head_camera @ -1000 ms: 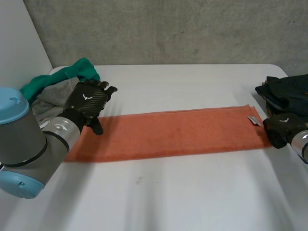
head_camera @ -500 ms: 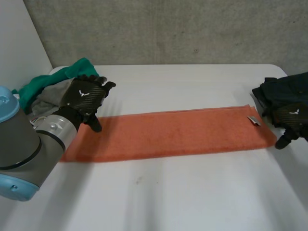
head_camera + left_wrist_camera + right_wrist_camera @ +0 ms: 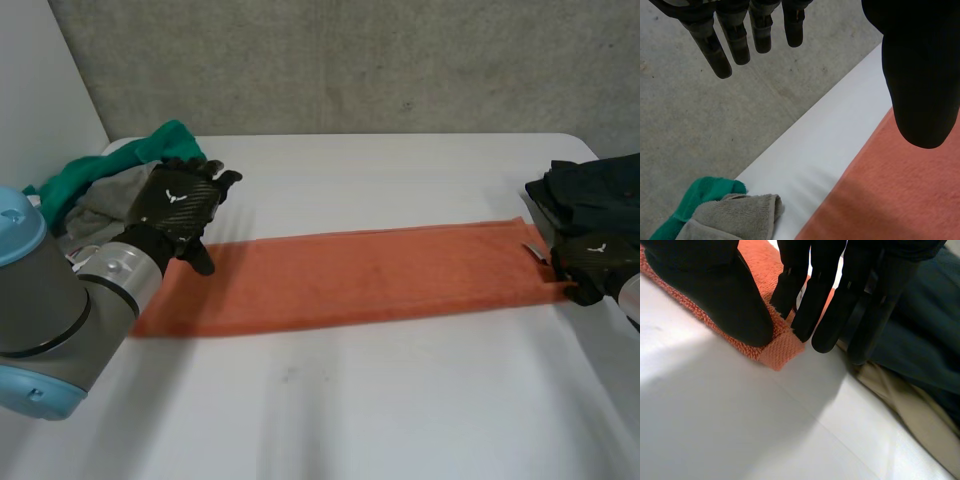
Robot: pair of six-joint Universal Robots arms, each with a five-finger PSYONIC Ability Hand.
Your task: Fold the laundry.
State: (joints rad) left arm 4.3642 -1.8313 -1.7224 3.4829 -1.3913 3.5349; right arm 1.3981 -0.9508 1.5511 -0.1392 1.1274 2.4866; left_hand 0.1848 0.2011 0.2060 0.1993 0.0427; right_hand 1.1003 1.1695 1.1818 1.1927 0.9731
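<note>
In the head view, an orange towel (image 3: 360, 275) is seen laid flat on the bench (image 3: 380, 400) as a long narrow strip. Its long axis runs from the left hand (image 3: 180, 205) straight across to the right hand (image 3: 585, 262), so each short end points at one hand. The left hand is held over its end, by the far corner. The right hand is set at the near corner of the other end, beside a small tag (image 3: 527, 250). A heap of green cloth (image 3: 165, 145) and grey cloth (image 3: 115, 195) lies just beyond the left hand, and dark clothes (image 3: 595, 195) lie just beyond the right.

In the left wrist view, the fingers (image 3: 735, 40) are held straight and slightly spread, and nothing is gripped. The towel (image 3: 890, 200) lies below the thumb (image 3: 920, 75), apart from it; grey concrete is seen behind the fingertips.

In the right wrist view, the fingers (image 3: 810, 300) are straight and pressed close together. Their tips are set down at the towel's corner (image 3: 782, 347), with the thumb (image 3: 715, 295) resting on the cloth on the other side. The corner lies flat between them, and no closed pinch can be made out. The dark clothes (image 3: 920, 340) lie just behind the fingers.

The right hand is judged the nearer to a grasp. A fold would be carried along the long axis, toward the left hand.
</note>
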